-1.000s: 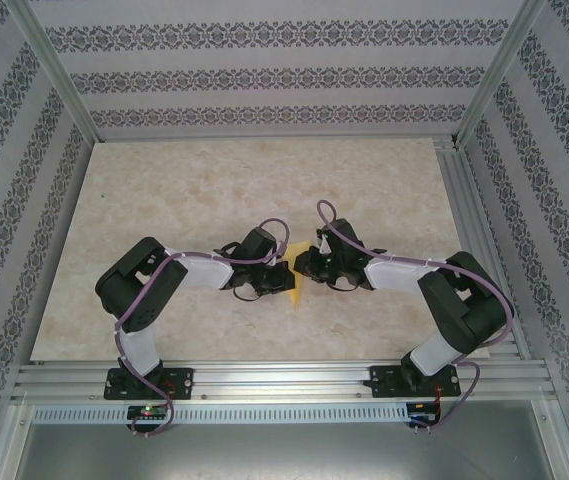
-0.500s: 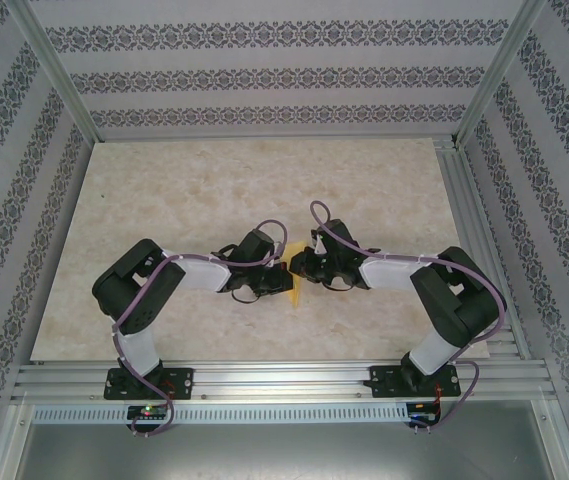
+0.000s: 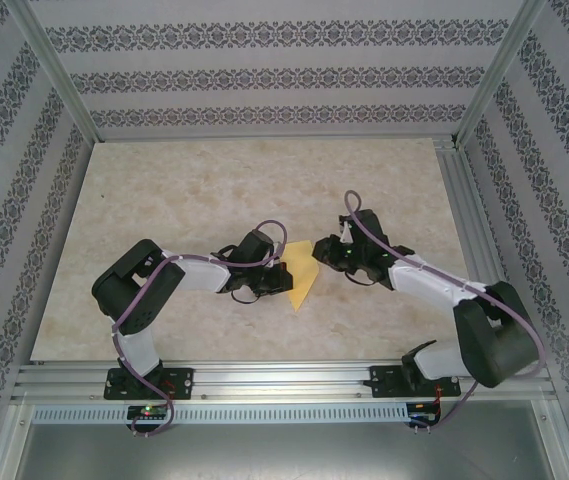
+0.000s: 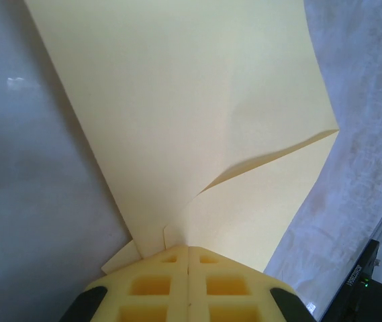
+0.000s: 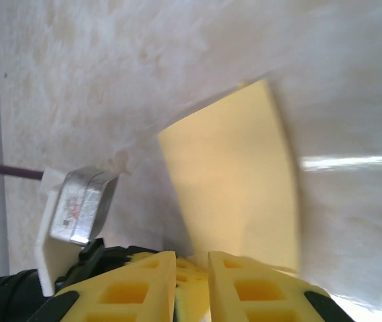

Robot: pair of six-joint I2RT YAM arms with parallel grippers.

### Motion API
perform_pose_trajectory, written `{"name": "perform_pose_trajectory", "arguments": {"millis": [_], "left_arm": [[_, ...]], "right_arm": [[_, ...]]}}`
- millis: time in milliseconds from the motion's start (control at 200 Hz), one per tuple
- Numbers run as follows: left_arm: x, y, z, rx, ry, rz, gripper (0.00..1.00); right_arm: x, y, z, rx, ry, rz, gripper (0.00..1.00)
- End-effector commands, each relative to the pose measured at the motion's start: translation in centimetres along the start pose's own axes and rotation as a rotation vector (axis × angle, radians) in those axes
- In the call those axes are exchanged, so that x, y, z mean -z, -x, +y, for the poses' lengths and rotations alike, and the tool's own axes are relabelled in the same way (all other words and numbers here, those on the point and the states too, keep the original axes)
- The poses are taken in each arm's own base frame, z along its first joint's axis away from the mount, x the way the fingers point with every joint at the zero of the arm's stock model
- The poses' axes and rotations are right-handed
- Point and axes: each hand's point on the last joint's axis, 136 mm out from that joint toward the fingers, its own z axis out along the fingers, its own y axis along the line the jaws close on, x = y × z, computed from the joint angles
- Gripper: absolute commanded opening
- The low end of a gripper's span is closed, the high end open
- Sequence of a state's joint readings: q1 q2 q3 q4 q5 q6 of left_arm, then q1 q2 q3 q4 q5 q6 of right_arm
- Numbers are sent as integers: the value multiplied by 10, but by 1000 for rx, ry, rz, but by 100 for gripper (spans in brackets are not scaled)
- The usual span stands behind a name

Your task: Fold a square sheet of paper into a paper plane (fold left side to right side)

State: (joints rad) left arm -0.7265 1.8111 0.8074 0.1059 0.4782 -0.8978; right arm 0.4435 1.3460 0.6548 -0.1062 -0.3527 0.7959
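Left tool (image 4: 188, 249) is pinched shut, pads together, on a corner of the thin yellow-orange paper sheet (image 4: 197, 121). In my left wrist view the sheet fans away from that grip, and one folded layer lifts off the layer beneath along its right side. From overhead the sheet (image 3: 302, 275) lies as a narrow kite on the pale marbled counter (image 3: 184, 180), between the two arms and towards the near edge.

What's new is the right tool (image 3: 326, 255). A second ago it was crowded in almost nose to nose with the left one and covered most of the paper. Now it has swung back toward its own side and sits at the sheet's right corner, so far more yellow shows. In the right wrist view its pads (image 5: 160, 265) stand a sliver apart, with the sheet (image 5: 237, 174) running down toward them. I can't tell whether they are nipping the edge.

My read is that the left tool is anchoring the sheet while the right arm works a flap. With that layer still lifted, I judge the crease isn't pressed flat yet and the fold is only part done.
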Motion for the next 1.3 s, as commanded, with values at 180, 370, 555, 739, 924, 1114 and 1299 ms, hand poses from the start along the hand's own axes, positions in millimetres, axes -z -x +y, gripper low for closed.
{"name": "perform_pose_trajectory", "arguments": {"millis": [180,370,555,739,924,1114,1299], "left_arm": [[-2,-6,29,32,99,8,2],[-1,-6,28,31,99,5,2],[0,-6,29,29,100,3,2],[0,-6,28,27,100,4,2],[0,-7,29,26,99,4,2],[-1,-7,30,27,100,4,2],[0,-7,29,26,98,2,1]], "right_arm": [[7,-16,-61,-74,-135,49,14],[-21,-24,-47,-106,-51,95,10],[-38,-27,-38,-104,-31,123,10],[-47,-30,-35,-119,-8,137,10],[-48,-21,-16,-106,79,108,10],[-49,-16,-3,-80,122,93,12],[-50,-23,-28,-130,15,98,21]]}}
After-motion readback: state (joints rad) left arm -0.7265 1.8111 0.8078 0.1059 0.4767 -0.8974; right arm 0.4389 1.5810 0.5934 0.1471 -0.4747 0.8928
